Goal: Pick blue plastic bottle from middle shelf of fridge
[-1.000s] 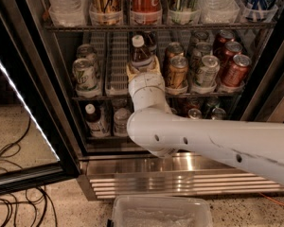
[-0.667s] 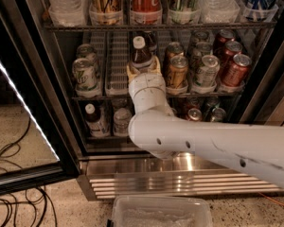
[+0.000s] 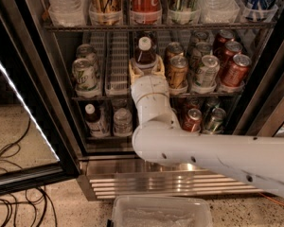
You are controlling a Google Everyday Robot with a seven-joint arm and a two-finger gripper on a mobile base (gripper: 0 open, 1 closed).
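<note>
The blue plastic bottle (image 3: 145, 56), with a white cap and brown liquid, stands in the middle of the fridge's middle shelf (image 3: 92, 97), between a white lane tray and a row of cans. My gripper (image 3: 146, 70) reaches in from the lower right on a white arm. Its tan fingers (image 3: 134, 72) sit against both sides of the bottle's lower body, shut on it. The wrist hides the bottle's label and base. The bottle is still at shelf height.
Soda cans (image 3: 206, 71) fill the shelf right of the bottle, and green cans (image 3: 84, 74) stand to its left. An empty white lane tray (image 3: 118, 63) lies between. More bottles and cans fill the top and bottom shelves. The glass door (image 3: 19, 103) stands open at left. A clear bin (image 3: 161, 212) sits on the floor.
The arm and the bottle have barely moved. The gripper has shifted slightly right with the bottle.
</note>
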